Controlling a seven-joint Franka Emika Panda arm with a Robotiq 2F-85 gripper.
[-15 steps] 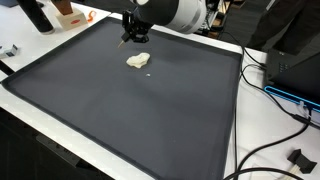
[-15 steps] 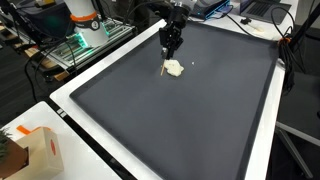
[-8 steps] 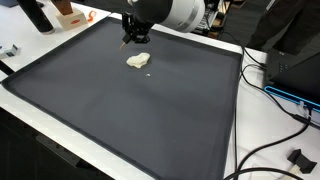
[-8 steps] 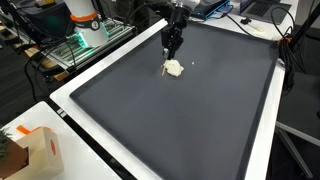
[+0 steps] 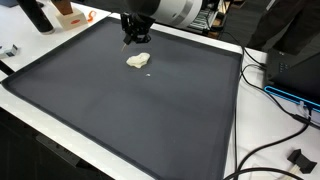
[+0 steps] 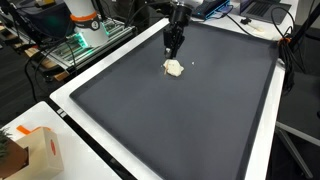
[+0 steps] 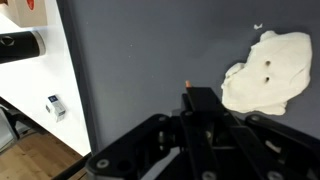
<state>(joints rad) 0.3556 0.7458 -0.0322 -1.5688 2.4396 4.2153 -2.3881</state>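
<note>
Dark grey mat (image 5: 150,120) covers the white tabletop in both exterior views. Toward its far side the gripper (image 5: 130,40) hangs with fingers closed on a thin stick, its tiny orange tip (image 7: 187,85) showing just ahead of them. It is close beside but clear of the pale lump (image 5: 138,61), which lies flattened on the mat and already bears two small pits.

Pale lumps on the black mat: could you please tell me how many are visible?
1. The pale lump lies on the black mat, close to the pincer. A tiny white speck sits beside it; the pincer might hide more.
</note>
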